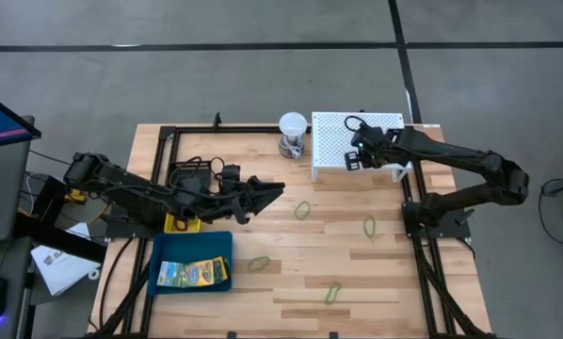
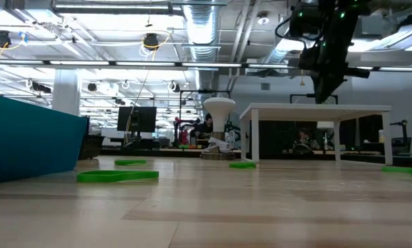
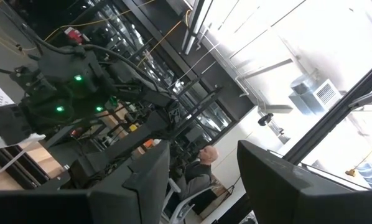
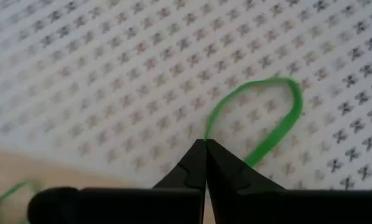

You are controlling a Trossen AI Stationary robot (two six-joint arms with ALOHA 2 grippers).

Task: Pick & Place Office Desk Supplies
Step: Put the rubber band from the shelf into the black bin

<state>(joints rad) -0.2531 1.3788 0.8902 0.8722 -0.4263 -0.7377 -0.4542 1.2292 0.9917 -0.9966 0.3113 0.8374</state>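
Observation:
My right gripper (image 4: 206, 147) is over the white perforated stand (image 1: 333, 141) at the table's far right, pointing steeply down and shut on a thin green loop (image 4: 260, 118). Several more green loops lie flat on the wooden table (image 1: 303, 209) (image 1: 369, 225) (image 1: 259, 265) (image 1: 332, 293). A blue tray (image 1: 168, 247) at the near left holds green-yellow packets (image 1: 193, 273). Beside it stands a yellow bin (image 1: 181, 224). My left gripper (image 1: 274, 190) hangs open above the table's middle left, tilted upward, with nothing between its fingers (image 3: 136, 186). My right gripper pinches the green loop's strand at one end (image 4: 208, 132) between its two shut fingertips, coming from above and slanting down. The rest of the loop spreads away from the tips over the stand's top. I cannot tell whether it is lifted clear.
A white ball-topped object (image 1: 292, 132) stands just left of the stand. A black mesh basket (image 1: 192, 177) sits under my left arm. Black frame rails run along the table's left and right sides. The low view shows the stand's legs (image 2: 253, 138) and loops on the boards (image 2: 116, 176).

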